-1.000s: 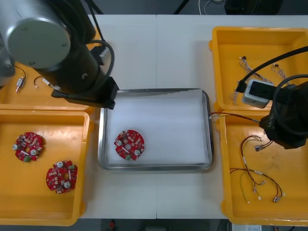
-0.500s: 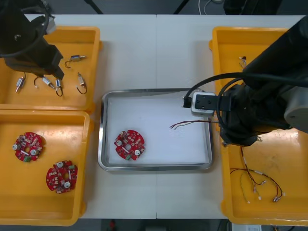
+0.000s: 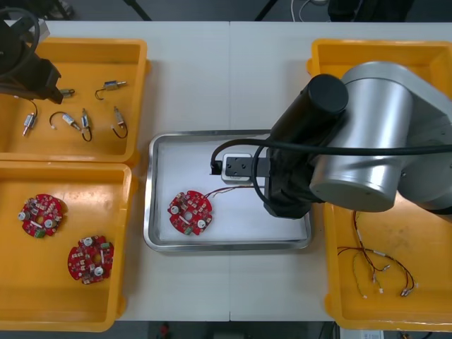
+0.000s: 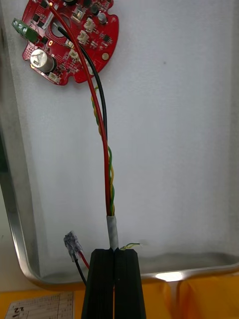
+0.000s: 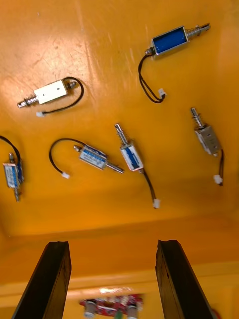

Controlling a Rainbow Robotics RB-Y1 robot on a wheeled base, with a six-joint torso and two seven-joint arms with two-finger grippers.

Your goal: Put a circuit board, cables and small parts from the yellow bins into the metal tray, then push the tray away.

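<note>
Front view: a round red circuit board (image 3: 190,212) lies in the white-lined metal tray (image 3: 149,212). Right wrist view: the right tool (image 4: 114,251) pinches a red, black and yellow cable (image 4: 106,179) that reaches the board. Left wrist view: the left tool (image 5: 113,246), spread wide, hovers over small metal parts (image 5: 129,152) in a yellow plastic bin (image 5: 99,40).

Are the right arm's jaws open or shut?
Shut on the cable: in the right wrist view the jaws press together on its taped end, above the tray. Its loose wires reach over the board.
</note>
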